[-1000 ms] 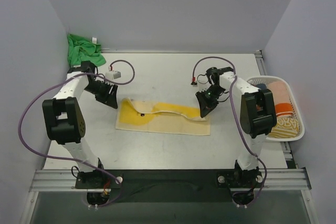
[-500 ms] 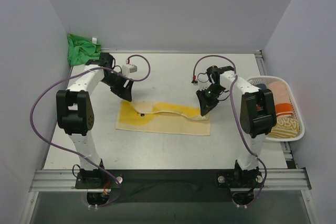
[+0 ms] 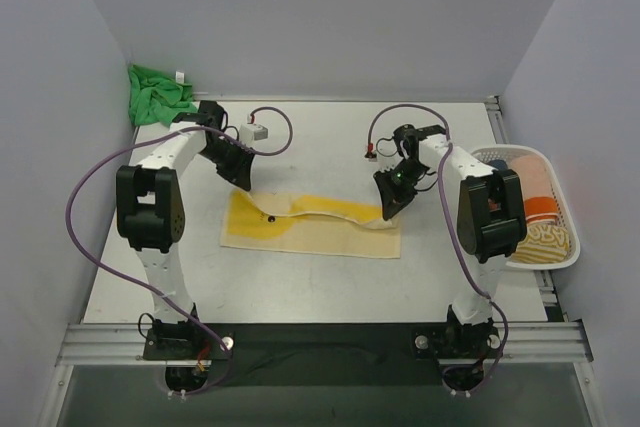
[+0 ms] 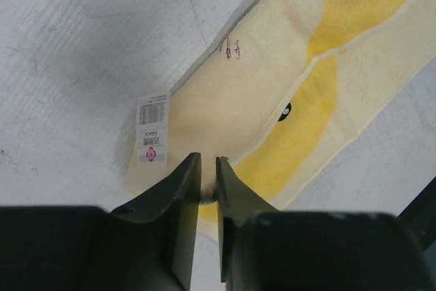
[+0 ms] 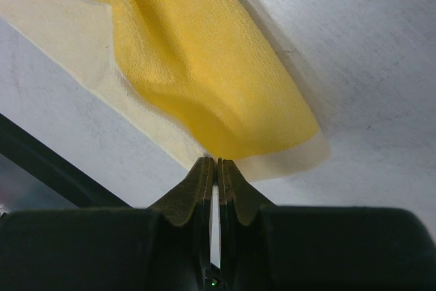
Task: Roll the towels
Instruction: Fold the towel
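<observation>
From above, the pale yellow cloth towel (image 3: 310,222), printed with a deeper yellow shape, lies spread on the white table (image 3: 330,142) between the two sets of fingers. The left gripper (image 3: 241,180) points down at the towel's far left corner. The right gripper (image 3: 388,209) sits at the towel's far right edge, and from its tips a raised fold runs leftward across the cloth. The bright green crumpled towel (image 3: 158,94) with a small white tag lies well behind and to the left of the left fingers, in the table's back corner. A white slatted plastic basket (image 3: 528,258) holding rolled cloths stands to the right of the right fingers, well apart from them.

In the left wrist view, the left gripper (image 4: 208,161) has its dark fingers drawn to a narrow slit, and pale cloth shows inside the slit, so they pinch the towel's (image 4: 272,93) near edge. A white printed label (image 4: 152,138) lies just left of the fingertips. A small black dot (image 4: 285,111) sits on the cloth ahead and to the right of them.

In the right wrist view, the right gripper (image 5: 216,163) has its fingers pressed together on the towel's (image 5: 204,66) pale border. The deep yellow cloth bulges up just ahead of the tips.
</observation>
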`<move>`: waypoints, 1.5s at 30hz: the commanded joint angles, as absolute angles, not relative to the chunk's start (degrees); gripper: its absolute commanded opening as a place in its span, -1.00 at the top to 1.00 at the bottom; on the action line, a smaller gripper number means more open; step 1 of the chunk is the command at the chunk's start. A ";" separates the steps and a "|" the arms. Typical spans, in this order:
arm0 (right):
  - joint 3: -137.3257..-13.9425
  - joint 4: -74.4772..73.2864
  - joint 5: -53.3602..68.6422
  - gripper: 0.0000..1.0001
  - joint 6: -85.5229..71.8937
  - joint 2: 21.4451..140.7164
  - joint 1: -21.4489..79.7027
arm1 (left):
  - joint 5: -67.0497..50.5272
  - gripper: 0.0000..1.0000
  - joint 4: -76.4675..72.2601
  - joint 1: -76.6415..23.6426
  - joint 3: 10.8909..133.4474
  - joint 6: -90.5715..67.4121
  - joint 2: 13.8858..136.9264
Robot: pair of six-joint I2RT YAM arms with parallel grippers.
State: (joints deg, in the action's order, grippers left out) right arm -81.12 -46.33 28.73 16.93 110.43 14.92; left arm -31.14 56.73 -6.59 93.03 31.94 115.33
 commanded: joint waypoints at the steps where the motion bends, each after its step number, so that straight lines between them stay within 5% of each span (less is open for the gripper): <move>1: -83.41 -49.13 27.60 1.00 16.96 111.36 14.41 | -30.85 0.52 55.99 -6.24 94.92 32.78 115.05; 3: -83.50 -49.13 27.42 1.00 17.05 111.45 14.33 | -31.55 0.88 56.16 -5.98 94.83 32.96 114.79; 5: -83.85 -49.13 27.25 1.00 17.14 111.44 14.15 | -31.64 1.00 56.51 -5.63 95.10 32.96 114.26; 18: -88.95 -52.12 25.75 1.00 20.04 106.71 11.51 | -35.42 1.00 67.14 -0.79 99.32 36.11 110.05; 32: -74.36 -49.93 25.32 1.00 22.41 105.90 17.74 | -32.70 1.00 64.17 1.41 77.79 39.11 104.24; 45: -77.87 -47.55 20.74 1.00 20.30 112.94 18.63 | -25.31 1.00 52.56 -1.41 68.12 30.51 107.49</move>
State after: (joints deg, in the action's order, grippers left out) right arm -75.61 -45.63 22.65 20.84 112.86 19.07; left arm -27.07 56.71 -0.86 68.77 33.10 106.98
